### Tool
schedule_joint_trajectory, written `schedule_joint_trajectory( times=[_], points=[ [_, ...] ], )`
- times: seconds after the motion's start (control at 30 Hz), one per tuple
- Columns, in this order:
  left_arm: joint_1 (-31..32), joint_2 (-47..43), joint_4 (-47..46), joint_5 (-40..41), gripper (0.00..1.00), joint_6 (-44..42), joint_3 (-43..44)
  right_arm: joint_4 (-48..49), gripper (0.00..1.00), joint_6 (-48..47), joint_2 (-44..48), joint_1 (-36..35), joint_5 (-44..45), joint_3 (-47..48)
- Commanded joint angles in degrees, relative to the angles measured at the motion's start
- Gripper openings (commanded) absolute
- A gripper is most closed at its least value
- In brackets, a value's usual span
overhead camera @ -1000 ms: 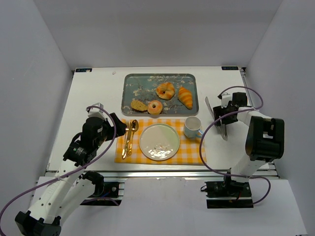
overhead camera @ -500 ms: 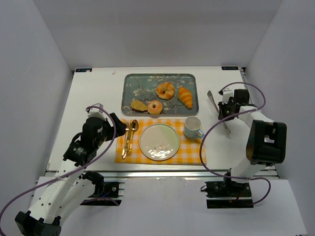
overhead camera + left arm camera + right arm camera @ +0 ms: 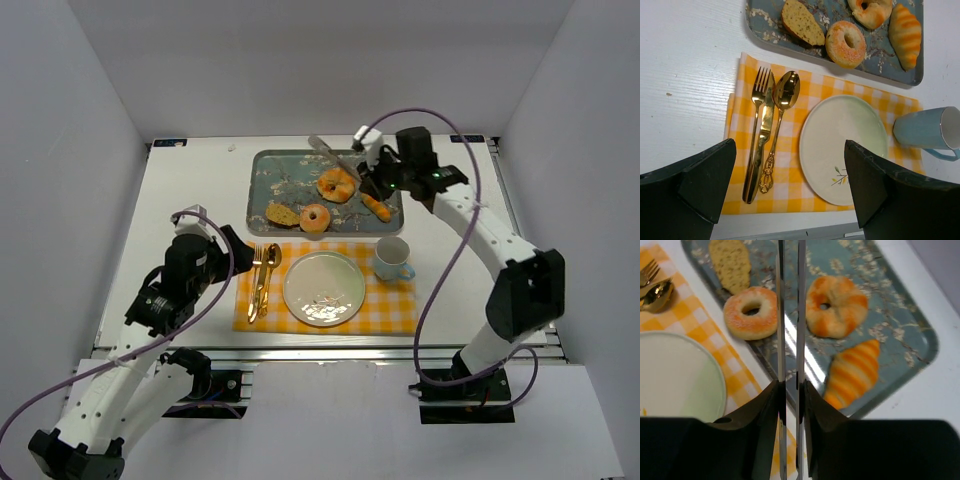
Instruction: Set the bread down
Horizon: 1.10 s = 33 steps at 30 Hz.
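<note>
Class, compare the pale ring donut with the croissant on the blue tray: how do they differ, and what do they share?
The ring donut is round with a hole; the croissant is long, solid and tapered. The ring donut is pinkish-white and looks sugared; the croissant is banded orange and yellow. Both lie flat on the tray.

The right arm (image 3: 480, 225) has swung from the right side of the white tabletop (image 3: 200, 180) to above the blue floral tray (image 3: 290, 165). It has carried along the silver metal tongs (image 3: 801, 315) that lay beside it a second ago. The right gripper (image 3: 790, 390), spread wide then, now clamps the tongs' two arms, and in the top view it hides part of the striped orange croissant (image 3: 378, 207).
</note>
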<state>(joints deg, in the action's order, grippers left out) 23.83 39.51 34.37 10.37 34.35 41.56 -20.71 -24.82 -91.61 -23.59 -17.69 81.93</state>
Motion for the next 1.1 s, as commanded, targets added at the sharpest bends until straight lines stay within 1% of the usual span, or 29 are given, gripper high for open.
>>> schedule_joint_trajectory(
  times=[0.0, 0.07, 0.1, 0.2, 0.33, 0.37, 0.6, 0.7, 0.73, 0.83, 1.07],
  points=[
    [-0.1, -1.8, 2.5, 1.9, 0.98, -0.3, 2.5, -4.9, 0.30, -2.2, -5.8, -3.0, 0.0, 7.3],
    [-0.1, -2.7, 3.9, 2.4, 0.98, 0.0, 2.5, -7.0, 0.33, -3.0, -9.4, -5.9, 0.3, 10.8],
    [-0.1, -3.2, 4.3, 2.9, 0.98, 0.5, 2.4, -7.5, 0.34, -3.2, -10.5, -6.7, 0.5, 13.8],
    [-0.1, -5.0, 6.1, 3.6, 0.98, 1.6, 2.2, -9.2, 0.35, -3.5, -14.3, -9.5, 1.0, 18.4],
    [-0.1, -7.6, 8.9, 4.7, 0.98, 2.7, 2.1, -10.1, 0.39, -3.3, -17.1, -12.0, 1.4, 20.4],
    [-0.1, -8.0, 9.2, 4.9, 0.98, 3.0, 2.0, -10.0, 0.41, -3.3, -17.2, -12.8, 1.5, 20.4],
    [-0.1, -9.7, 11.0, 5.6, 0.98, 3.5, 1.6, -8.6, 0.42, -3.3, -17.3, -15.8, 3.9, 18.6],
    [-0.1, -9.6, 10.7, 5.6, 0.98, 3.5, 1.6, -7.3, 0.43, -2.6, -17.5, -17.3, 6.6, 17.4],
    [-0.1, -9.6, 10.5, 5.6, 0.98, 3.4, 1.6, -6.8, 0.44, -2.0, -17.7, -18.5, 9.7, 17.0],
    [0.0, -9.3, 10.5, 5.6, 0.98, 3.3, 1.5, -6.8, 0.44, -0.8, -18.7, -20.3, 12.9, 16.6],
    [-0.1, -10.1, 10.6, 5.6, 0.98, 3.6, 0.8, -5.0, 0.47, 0.1, -18.6, -22.1, 15.4, 13.7]
  ],
)
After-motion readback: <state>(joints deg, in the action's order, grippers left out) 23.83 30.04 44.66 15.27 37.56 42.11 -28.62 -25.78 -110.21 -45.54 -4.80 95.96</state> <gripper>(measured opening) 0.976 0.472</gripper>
